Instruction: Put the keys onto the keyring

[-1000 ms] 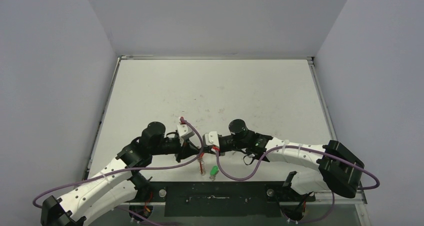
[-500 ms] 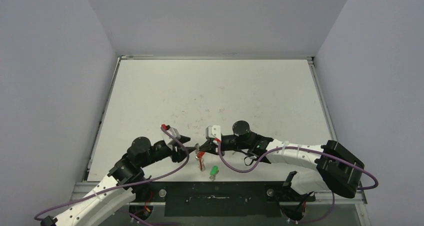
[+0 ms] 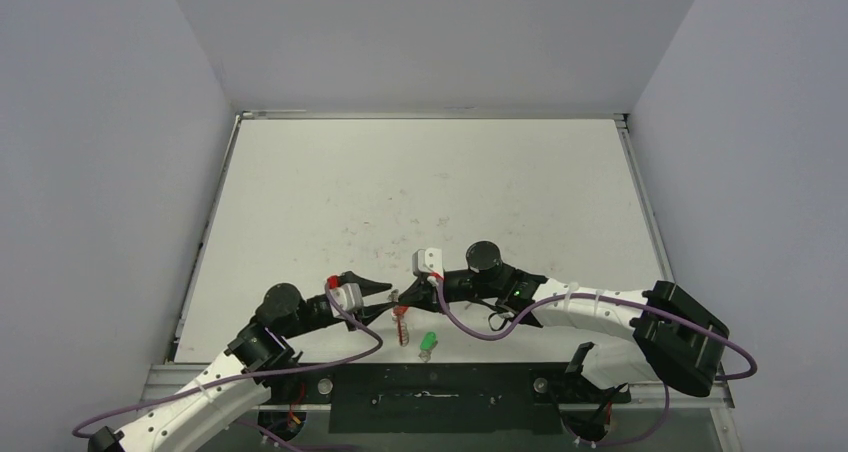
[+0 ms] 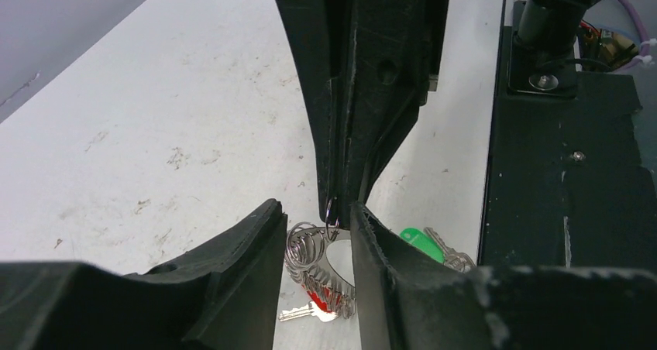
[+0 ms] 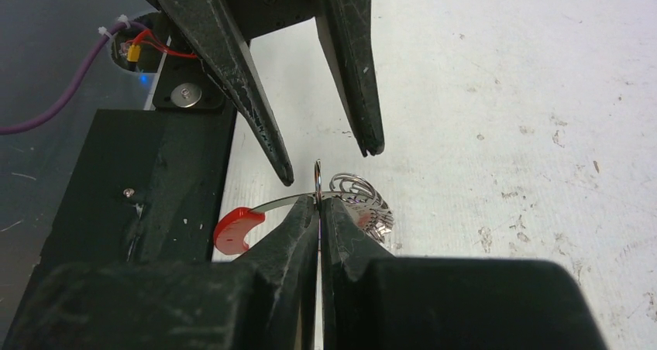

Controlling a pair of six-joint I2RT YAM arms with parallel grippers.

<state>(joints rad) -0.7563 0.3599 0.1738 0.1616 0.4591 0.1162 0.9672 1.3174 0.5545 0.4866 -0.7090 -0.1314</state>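
The keyring (image 4: 310, 245) sits near the front edge of the white worktop (image 3: 450, 192), right between the two arms. It is a big loop of curly silver wire. A shiny red sleeve (image 5: 236, 230) covers one part of it.

The right end effector (image 5: 318, 207) is at the top of the keyring. Its two fingers are pressed tight together. They pinch a little wire loop (image 5: 318, 178) that stands up just above the curly part of the keyring. I cannot tell if they grip the big ring too.

The left end effector (image 4: 314, 211) points at the keyring from the other side. Its fingers (image 4: 240, 257) are spread apart, one on each side of the keyring. Seen from the right wrist, their tips are close to the little wire loop but do not touch it.

A green key (image 4: 414, 241) lies flat on the worktop just beside the keyring, on the side toward the black plate (image 4: 558, 172) at the front edge. It has a bright green head.

A silver key blade (image 4: 304, 313) pokes out beside the keyring, close to the red sleeve. Its head is hidden.
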